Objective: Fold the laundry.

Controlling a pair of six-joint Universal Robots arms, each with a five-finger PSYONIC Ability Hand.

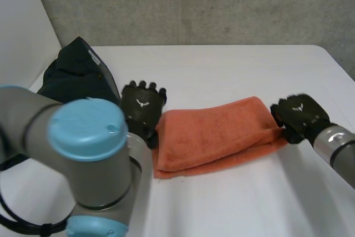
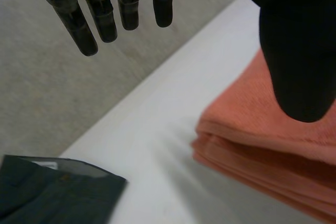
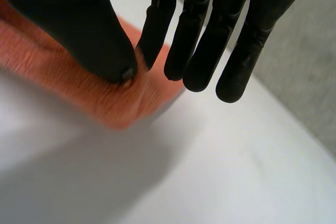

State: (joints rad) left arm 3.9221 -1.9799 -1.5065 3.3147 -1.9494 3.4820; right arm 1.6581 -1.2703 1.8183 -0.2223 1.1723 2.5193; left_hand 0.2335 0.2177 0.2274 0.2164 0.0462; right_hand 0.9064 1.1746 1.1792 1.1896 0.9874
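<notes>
On table (image 1: 233,203): folded towel (image 1: 216,134), dark garment (image 1: 77,79) nrby.

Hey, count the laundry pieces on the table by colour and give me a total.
Orange: 1, the folded towel
Dark: 1, the bunched garment
Total: 2

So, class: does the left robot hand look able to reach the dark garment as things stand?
Probably yes. The left robot hand is open and empty, the dark garment lies close beside it, and nothing stands between them; the orange towel is on its other side.
</notes>
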